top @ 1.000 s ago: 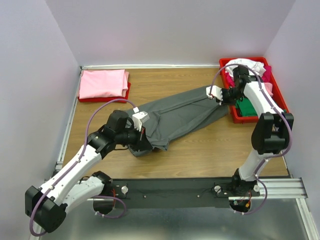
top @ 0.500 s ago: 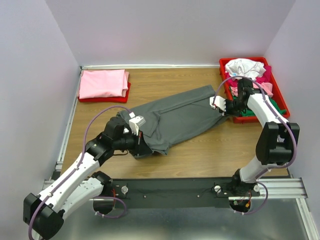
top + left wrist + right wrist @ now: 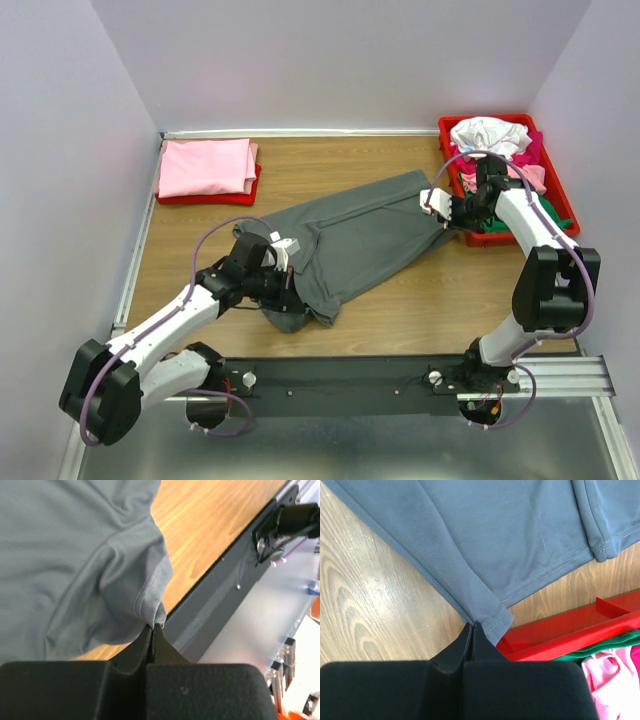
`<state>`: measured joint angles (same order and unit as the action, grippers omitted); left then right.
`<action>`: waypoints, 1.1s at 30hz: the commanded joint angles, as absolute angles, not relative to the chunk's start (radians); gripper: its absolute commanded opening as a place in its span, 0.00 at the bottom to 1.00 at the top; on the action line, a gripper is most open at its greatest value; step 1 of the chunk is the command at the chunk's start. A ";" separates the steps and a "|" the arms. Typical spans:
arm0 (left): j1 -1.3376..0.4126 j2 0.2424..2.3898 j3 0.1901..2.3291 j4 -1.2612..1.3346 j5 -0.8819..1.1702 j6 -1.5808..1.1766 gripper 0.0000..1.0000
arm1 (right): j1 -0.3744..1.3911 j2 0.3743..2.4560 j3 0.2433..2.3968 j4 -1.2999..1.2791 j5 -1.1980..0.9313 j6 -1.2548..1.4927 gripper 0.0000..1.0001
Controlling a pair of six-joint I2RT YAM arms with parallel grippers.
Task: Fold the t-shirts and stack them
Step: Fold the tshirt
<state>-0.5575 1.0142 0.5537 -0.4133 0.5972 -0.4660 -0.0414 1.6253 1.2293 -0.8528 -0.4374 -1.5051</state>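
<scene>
A large dark grey t-shirt (image 3: pixel 365 235) lies spread diagonally across the wooden table. My left gripper (image 3: pixel 290 295) is shut on its near-left hem corner; the left wrist view shows the bunched grey cloth (image 3: pixel 125 575) pinched at my fingertips (image 3: pixel 153 626). My right gripper (image 3: pixel 447 212) is shut on the shirt's near-right corner beside the red tray; the right wrist view shows the hem corner (image 3: pixel 490 615) at my fingertips (image 3: pixel 473 625). A folded pink t-shirt (image 3: pixel 205 167) lies at the back left. White, pink, magenta and green shirts (image 3: pixel 490 135) are heaped in the right tray.
A red tray (image 3: pixel 568 205) stands at the back right, its rim close to my right gripper, also in the right wrist view (image 3: pixel 560 637). A low red tray (image 3: pixel 255 185) lies under the pink shirt. The table's black front rail (image 3: pixel 220 580) runs just beyond my left gripper.
My left gripper has pulled the shirt's left end toward the near edge, bunching it. My right gripper has drawn the right corner slightly nearer, beside the tray.
</scene>
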 commanded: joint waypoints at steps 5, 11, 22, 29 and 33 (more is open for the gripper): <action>-0.554 1.066 0.673 -0.414 0.468 -0.416 0.00 | -0.048 1.680 1.288 -0.808 -0.468 -1.459 0.00; -0.548 1.133 0.736 -0.411 0.414 -0.380 0.00 | -0.048 1.727 1.321 -0.781 -0.462 -1.427 0.00; -0.514 1.275 0.896 -0.422 0.285 -0.304 0.00 | -0.048 1.781 1.358 -0.733 -0.466 -1.371 0.00; -0.488 1.353 0.968 -0.453 0.218 -0.245 0.00 | -0.049 1.813 1.368 -0.704 -0.463 -1.341 0.01; -0.469 1.390 0.989 -0.454 0.210 -0.229 0.00 | -0.049 1.832 1.376 -0.693 -0.456 -1.327 0.01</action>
